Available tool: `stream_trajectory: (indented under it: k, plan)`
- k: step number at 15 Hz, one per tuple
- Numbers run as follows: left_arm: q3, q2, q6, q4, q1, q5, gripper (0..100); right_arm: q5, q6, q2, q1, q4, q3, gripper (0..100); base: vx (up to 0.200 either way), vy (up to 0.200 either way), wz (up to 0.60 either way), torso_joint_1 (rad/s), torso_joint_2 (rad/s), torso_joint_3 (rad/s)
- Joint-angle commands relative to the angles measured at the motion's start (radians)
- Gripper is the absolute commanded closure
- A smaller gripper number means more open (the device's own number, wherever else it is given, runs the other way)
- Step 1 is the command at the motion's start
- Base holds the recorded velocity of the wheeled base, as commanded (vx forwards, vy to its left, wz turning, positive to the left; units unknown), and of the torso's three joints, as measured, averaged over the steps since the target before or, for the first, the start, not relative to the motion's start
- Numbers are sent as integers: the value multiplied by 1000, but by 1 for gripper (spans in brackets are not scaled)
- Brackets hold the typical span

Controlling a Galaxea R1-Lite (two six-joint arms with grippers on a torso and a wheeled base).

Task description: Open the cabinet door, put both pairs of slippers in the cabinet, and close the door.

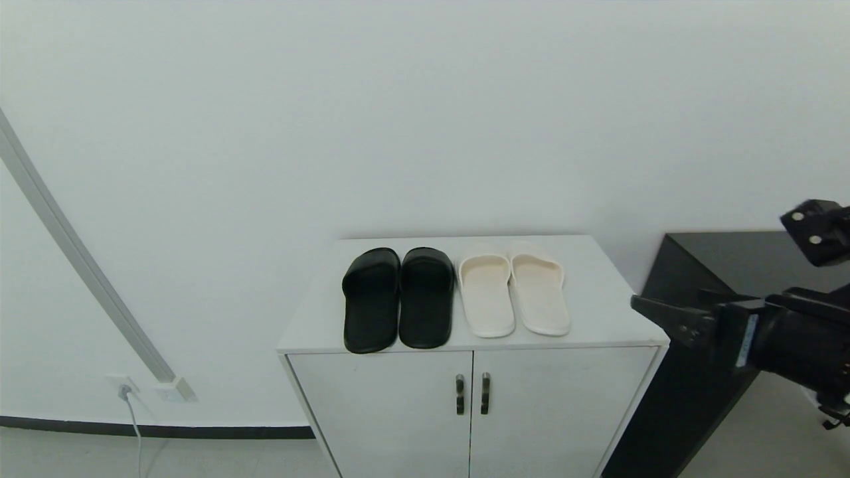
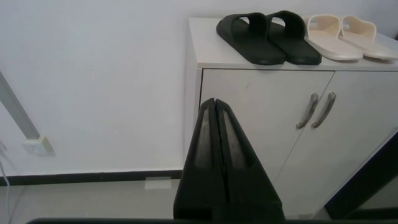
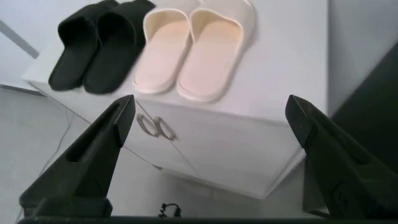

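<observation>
The right arm is extending in from the robot's right side, its wrist lying roughly level, and the right gripper is pointing across toward the robot's left. Its two dark, tapered fingers are standing wide apart, with a broad gap between the tips. The left gripper is pointing forward, and its two dark fingers are pressing flat against each other along their length, showing only a thin seam.
</observation>
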State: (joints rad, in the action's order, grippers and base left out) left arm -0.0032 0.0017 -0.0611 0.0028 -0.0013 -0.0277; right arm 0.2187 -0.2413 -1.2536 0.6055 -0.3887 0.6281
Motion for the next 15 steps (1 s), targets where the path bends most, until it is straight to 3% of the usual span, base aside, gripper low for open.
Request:
stream_trajectory:
  k: [1,8,11,15]
  plan:
    - [0,0,0,0,0,0,100,71,-41,-179,88,-6,119,0,0,0,0,0,0,0]
    - [0,0,0,0,0,0,100,192,-46,-483,119,-85,354,0,0,0,0,0,0,0]
    - [0,1,0,0,0,0,100,298,-41,-630,129,-139,444,0,0,0,0,0,0,0]
    - [0,0,0,0,0,2,100,337,-36,-773,131,-170,536,0,0,0,0,0,0,0]
